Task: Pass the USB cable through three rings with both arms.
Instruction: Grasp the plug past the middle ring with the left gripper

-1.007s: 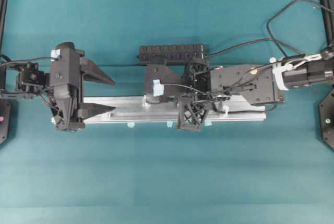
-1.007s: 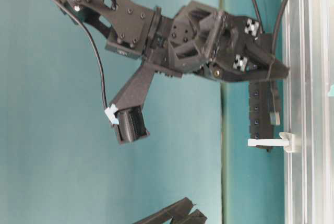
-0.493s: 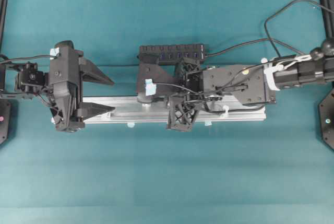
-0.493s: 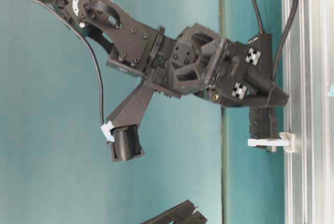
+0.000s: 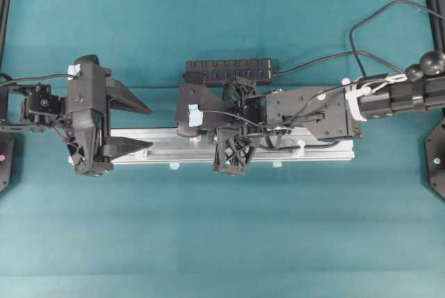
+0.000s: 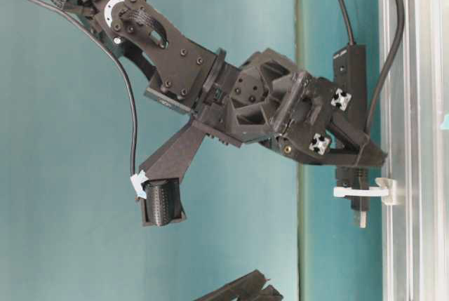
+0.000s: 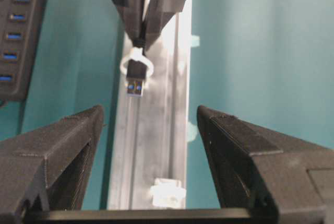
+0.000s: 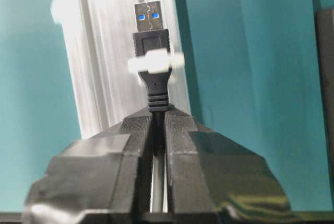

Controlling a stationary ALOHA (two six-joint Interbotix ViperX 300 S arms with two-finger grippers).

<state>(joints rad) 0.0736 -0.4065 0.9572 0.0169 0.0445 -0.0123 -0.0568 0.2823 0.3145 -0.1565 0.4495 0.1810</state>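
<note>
We see a teal surface (image 5: 222,242) with a long silver rail (image 5: 167,149) lying lengthwise across its middle, parallel to the far edge. A black multi-port hub (image 5: 228,71) sits just behind the rail, toward the far edge.

Right arm (image 5: 327,107) reaches in from the right edge along the rail. Right gripper (image 8: 158,117) has its fingers (image 8: 180,130) closed tight on the USB cable (image 8: 151,51), pinching it right behind the plug's ribbed collar. The plug sticks out past the fingertips, blue insert visible at the tip. In the right wrist view a whitish ring (image 8: 155,63) wraps around the plug body, so the plug is partway through it, tip already beyond. The left wrist view shows the same: plug (image 7: 135,80) poking out of the ring (image 7: 136,63) above the rail, toward the left gripper. In the table-level view the plug end (image 6: 359,210) hangs just past the ring's white clip (image 6: 365,190).

Left arm (image 5: 87,114) is at the left end of the rail. Left gripper (image 7: 148,130) has its fingers (image 7: 68,145) spread wide, holding nothing, one finger either side of the rail line. The plug is well apart from them, further along the rail. Another ring (image 7: 168,191) stands on the rail between the left fingers.
</note>
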